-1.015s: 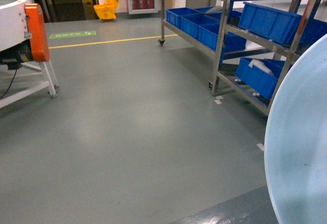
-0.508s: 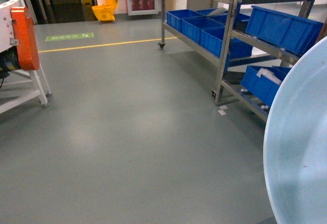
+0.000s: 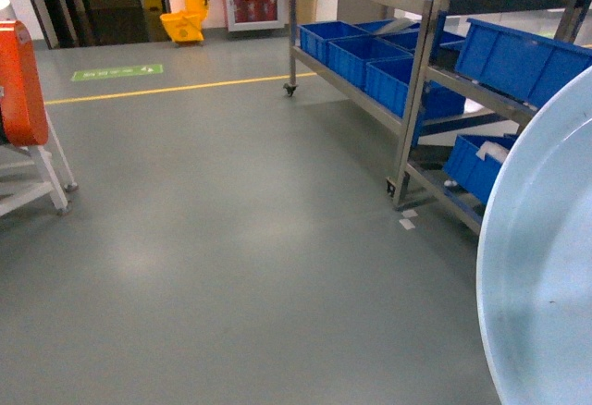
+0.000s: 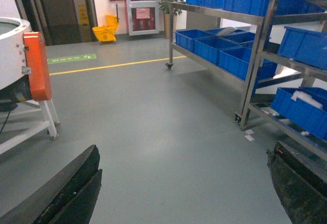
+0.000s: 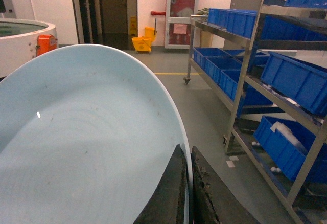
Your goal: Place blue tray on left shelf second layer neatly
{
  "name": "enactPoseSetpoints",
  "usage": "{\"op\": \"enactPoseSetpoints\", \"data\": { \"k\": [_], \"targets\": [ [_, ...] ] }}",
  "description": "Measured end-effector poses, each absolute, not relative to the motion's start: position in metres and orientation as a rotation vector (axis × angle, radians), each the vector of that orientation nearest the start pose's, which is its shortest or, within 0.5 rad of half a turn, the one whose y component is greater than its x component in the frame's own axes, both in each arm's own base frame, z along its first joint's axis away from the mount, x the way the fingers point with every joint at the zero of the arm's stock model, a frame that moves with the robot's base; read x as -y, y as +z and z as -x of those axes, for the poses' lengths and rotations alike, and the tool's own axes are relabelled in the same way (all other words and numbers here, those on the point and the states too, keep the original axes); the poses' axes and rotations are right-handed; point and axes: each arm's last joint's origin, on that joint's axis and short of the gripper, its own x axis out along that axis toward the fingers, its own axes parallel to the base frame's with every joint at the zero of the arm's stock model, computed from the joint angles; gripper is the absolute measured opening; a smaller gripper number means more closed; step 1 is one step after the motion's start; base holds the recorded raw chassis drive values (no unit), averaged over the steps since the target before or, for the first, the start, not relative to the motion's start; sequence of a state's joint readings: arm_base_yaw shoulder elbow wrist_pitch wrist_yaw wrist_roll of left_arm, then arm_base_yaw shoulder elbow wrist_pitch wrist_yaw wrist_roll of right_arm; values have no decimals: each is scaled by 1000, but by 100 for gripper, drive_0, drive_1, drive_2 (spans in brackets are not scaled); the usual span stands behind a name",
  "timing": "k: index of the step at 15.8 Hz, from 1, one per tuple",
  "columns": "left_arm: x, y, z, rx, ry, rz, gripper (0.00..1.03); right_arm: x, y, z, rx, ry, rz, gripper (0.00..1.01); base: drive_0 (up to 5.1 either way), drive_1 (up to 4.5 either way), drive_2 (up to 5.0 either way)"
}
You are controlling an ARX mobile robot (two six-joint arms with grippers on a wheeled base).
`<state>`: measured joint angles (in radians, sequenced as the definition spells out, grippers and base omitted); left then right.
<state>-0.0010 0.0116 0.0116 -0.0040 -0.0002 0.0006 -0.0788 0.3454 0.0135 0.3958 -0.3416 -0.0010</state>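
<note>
Evidently the right gripper (image 5: 187, 193) is pinching the rim of the blue tray (image 5: 87, 147), carrying it on edge so it clears the floor while the steel shelf (image 3: 407, 109) with its blue crates (image 3: 356, 49) is lying ahead on the right. Meanwhile the left gripper (image 4: 184, 193) is hanging wide and empty. No writing is reading clearly.

Pale blue tray (image 5: 87, 147) — upright on edge, rim pinched — beside steel rack (image 3: 416, 63)

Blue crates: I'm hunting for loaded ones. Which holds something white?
The bottom-tier blue crate nearest the robot, with a white bundle poking above its rim; the others show none.
</note>
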Motion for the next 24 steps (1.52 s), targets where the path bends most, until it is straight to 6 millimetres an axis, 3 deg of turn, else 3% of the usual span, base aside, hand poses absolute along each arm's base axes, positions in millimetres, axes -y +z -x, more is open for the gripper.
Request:
{"op": "enactPoseSetpoints", "data": {
  "k": [15,24],
  "targets": [
    [0,167,-98,-1,0,-1,98,0,176,-118,65,263,15,2,-114,316,-545],
    [0,166,-98,-5,0,-1,98,0,176,-118,63,263,14,2,-145,-145,-145]
  ]
}}
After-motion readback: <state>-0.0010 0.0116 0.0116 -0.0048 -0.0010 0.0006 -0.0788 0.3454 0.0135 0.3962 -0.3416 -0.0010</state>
